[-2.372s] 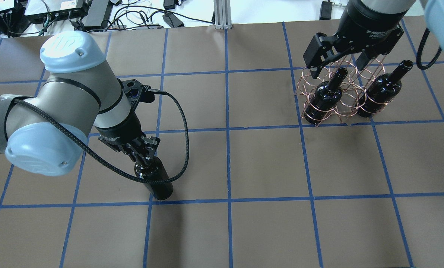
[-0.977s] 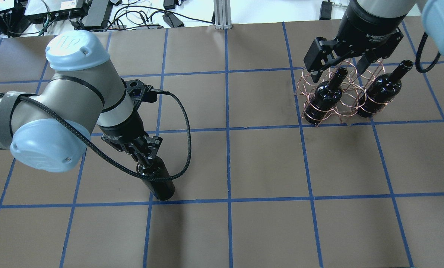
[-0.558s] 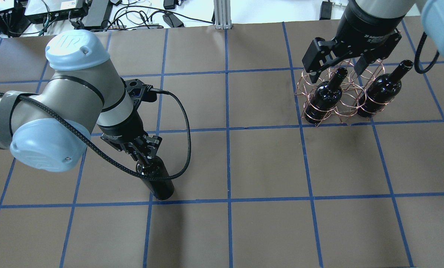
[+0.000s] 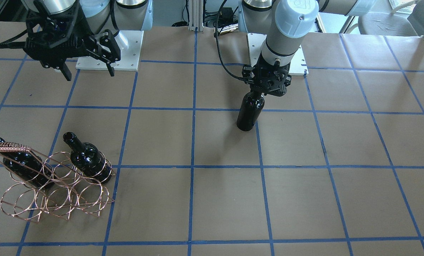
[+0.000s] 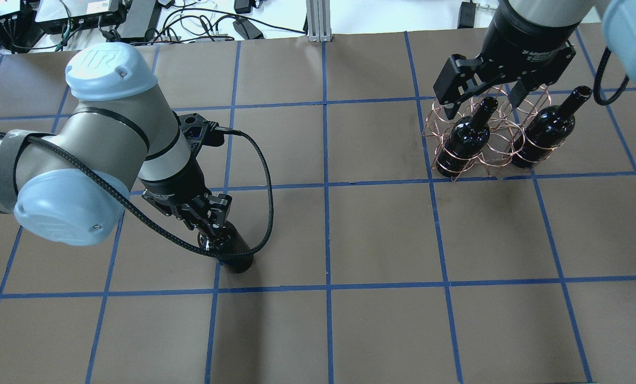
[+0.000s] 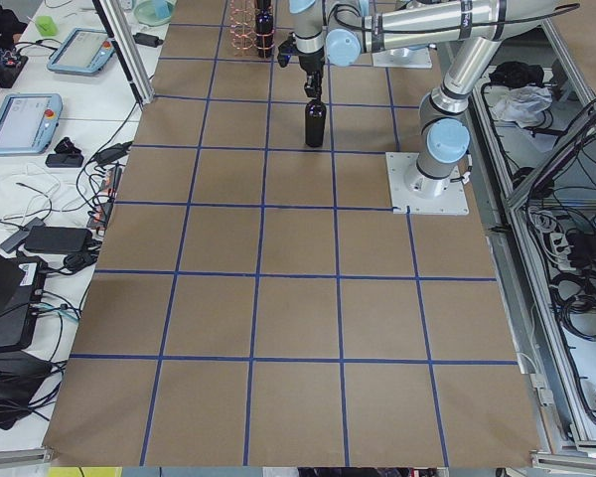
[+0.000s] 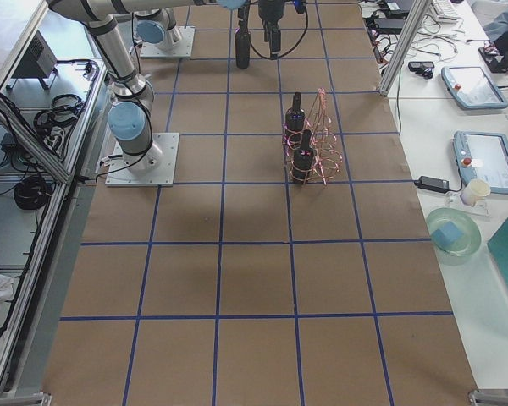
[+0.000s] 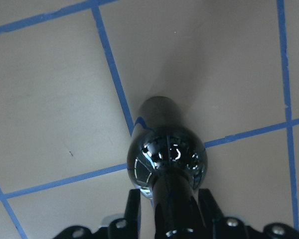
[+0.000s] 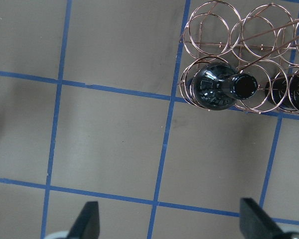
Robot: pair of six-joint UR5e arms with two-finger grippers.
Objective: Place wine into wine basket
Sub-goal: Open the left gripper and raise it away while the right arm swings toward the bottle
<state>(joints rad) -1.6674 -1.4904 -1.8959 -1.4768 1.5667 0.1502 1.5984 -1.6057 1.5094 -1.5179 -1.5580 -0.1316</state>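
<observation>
The left tool (image 5: 211, 221) is letting go of the neck of the wine bottle (image 5: 230, 253). Its two fingers (image 8: 132, 211) are drawing back on either side just above the glossy shoulder. The bottle is standing upright directly beneath the tool, over a crossing of blue tape lines on the left half of the worktop (image 5: 382, 234). Its base is touching the brown paper. The wire basket (image 5: 489, 140) is sitting well apart from it on the right half. Two other bottles (image 5: 464, 144) are standing in the end rings of the basket's row nearer the robot. The right tool (image 5: 482, 104) is hanging above the worktop close to the basket with its fingers spread wide, gripping nothing. In its own wrist view the basket is showing off toward the upper right corner.
</observation>
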